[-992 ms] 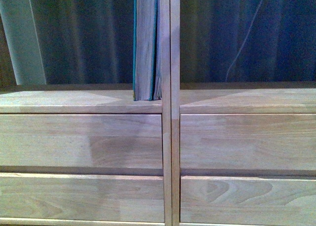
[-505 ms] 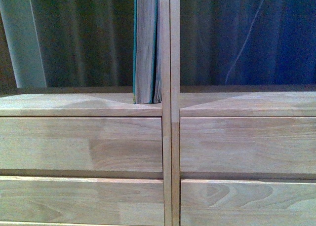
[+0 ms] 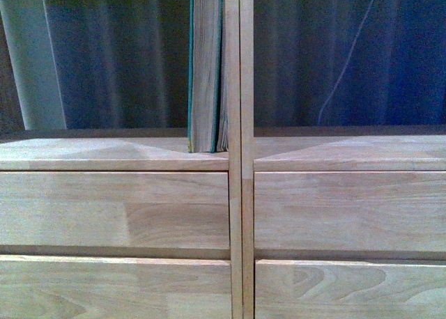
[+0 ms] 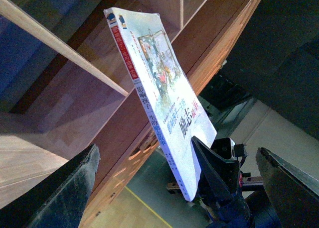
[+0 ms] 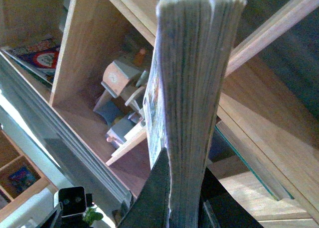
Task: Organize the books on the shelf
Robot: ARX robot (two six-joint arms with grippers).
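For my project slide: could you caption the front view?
Teal book standing upright beside the centre divider of a pale wooden bookcase, above its drawer fronts.

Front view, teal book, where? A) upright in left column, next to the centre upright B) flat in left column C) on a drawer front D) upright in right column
A: the teal book stands upright on the shelf in its left column, beside the centre upright.

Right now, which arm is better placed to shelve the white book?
Right. Its end effector is shut on the white book, which is held upright with the shelf close ahead. The left end effector is open and gripping nothing.
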